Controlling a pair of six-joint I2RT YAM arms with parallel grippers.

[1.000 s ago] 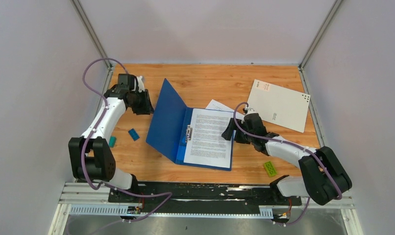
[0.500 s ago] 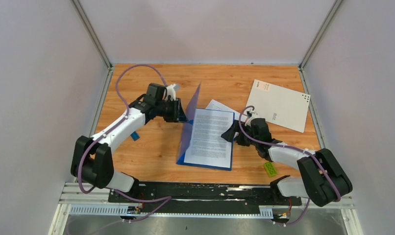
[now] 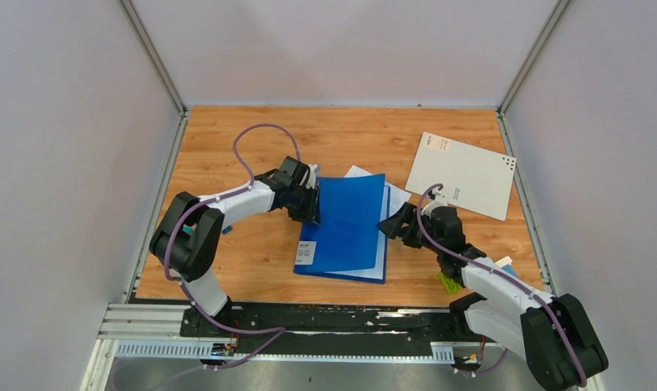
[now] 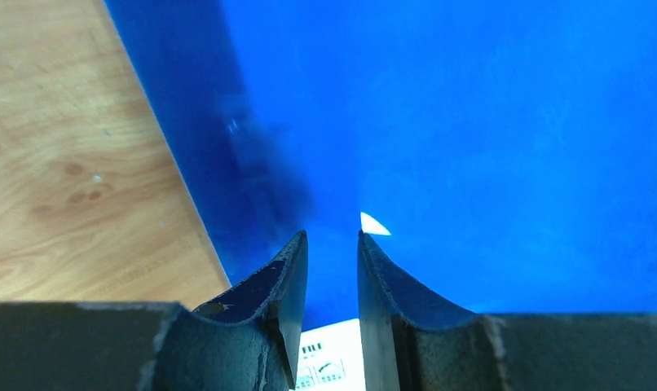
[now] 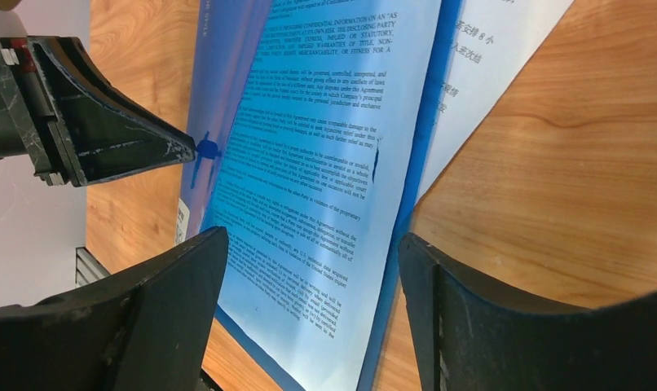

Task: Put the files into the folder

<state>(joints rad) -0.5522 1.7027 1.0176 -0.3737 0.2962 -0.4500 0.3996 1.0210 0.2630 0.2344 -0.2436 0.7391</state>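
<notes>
Folder (image 3: 346,224) is lying with its long axis running bottom to top, cover resting over one printed sheet (image 5: 309,163). Right hand (image 3: 393,225) is hovering wide open at its right edge; left hand (image 3: 311,204), narrowly parted and empty, is over the cover's upper left. Second sheet (image 3: 357,172) is poking out above, nearer the right hand.
</notes>
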